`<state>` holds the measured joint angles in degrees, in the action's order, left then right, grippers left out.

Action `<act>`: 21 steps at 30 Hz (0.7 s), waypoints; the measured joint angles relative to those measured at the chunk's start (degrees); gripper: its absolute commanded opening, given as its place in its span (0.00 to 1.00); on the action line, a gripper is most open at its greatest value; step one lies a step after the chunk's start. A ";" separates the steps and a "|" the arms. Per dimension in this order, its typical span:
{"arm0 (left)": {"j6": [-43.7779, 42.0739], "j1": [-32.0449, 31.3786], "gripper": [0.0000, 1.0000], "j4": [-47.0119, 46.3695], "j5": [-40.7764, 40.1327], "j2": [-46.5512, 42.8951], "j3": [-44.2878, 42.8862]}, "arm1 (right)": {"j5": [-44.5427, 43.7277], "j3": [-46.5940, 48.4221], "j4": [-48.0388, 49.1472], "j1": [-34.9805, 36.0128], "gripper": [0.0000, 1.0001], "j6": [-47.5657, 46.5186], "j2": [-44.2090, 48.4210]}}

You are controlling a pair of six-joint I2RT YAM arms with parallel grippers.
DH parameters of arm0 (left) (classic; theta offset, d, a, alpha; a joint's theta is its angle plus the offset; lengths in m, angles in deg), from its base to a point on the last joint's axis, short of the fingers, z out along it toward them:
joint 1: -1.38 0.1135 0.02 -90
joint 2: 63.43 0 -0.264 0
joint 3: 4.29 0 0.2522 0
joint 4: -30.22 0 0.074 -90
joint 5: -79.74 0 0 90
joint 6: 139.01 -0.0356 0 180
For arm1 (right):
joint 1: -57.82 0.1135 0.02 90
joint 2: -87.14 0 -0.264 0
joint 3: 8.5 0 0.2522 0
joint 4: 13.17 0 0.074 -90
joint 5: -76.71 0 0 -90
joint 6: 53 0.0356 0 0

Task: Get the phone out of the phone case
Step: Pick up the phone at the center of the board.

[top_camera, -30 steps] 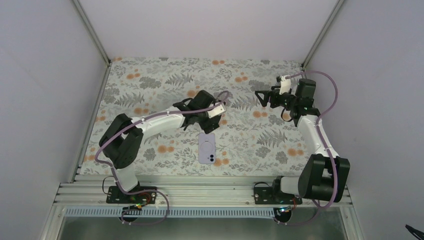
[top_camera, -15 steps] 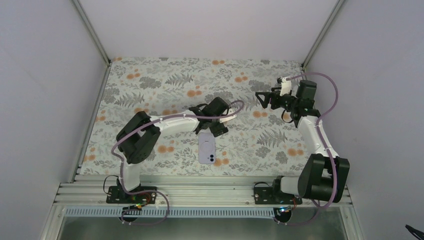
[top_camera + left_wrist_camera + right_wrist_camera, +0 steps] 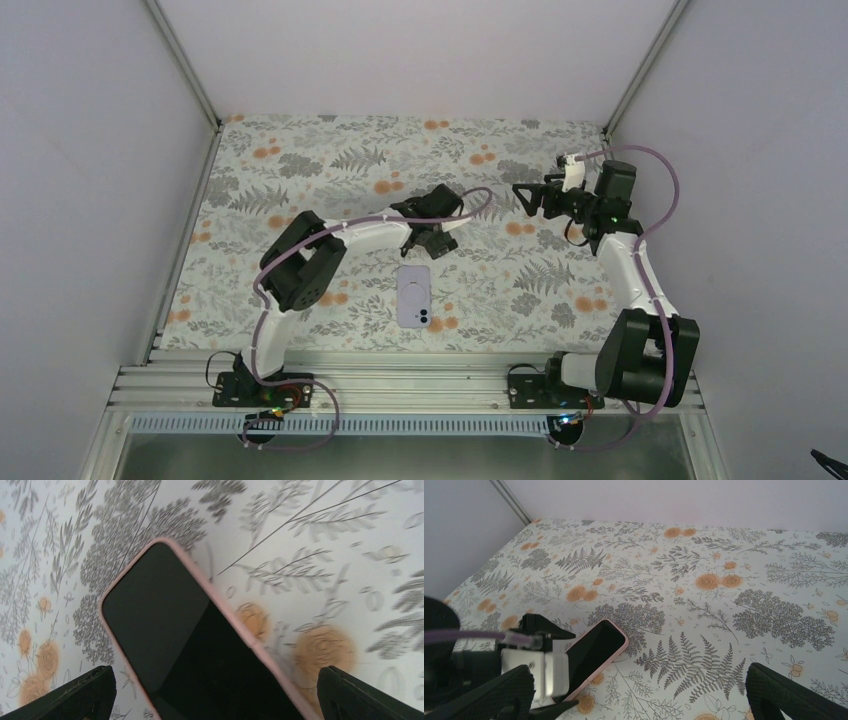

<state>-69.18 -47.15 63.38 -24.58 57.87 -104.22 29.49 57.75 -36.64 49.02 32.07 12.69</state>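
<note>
The phone in its pink case (image 3: pixel 200 645) lies flat on the floral cloth with its black screen up. In the top view it is hidden under my left gripper; the pale lilac slab (image 3: pixel 414 298) at the middle front is another thing. My left gripper (image 3: pixel 430 238) hovers over the phone's far end. It is open, and its two black fingers (image 3: pixel 75 695) stand wide apart on either side of the phone (image 3: pixel 594 655) without touching it. My right gripper (image 3: pixel 522 195) is open and empty, raised at the right of the table and facing the phone.
The floral cloth (image 3: pixel 300 170) covers the whole table. Grey walls with metal corner posts (image 3: pixel 185 60) close it in on three sides. The left arm's elbow (image 3: pixel 300 260) sits left of the phone. A metal rail (image 3: pixel 420 385) runs along the near edge.
My left arm has swung right and its gripper has shifted a little right and farther, over the phone's far end. The phone and the right arm have not moved.
</note>
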 measured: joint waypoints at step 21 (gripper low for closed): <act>5.86 15.74 1.00 11.15 18.16 3.13 -4.44 | 0.50 0.00 -0.02 -1.05 0.99 -0.13 0.00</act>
<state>-63.32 -31.42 74.52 -6.42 60.99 -108.65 30.00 57.75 -36.67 47.97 31.94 12.69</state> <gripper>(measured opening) 0.999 0.993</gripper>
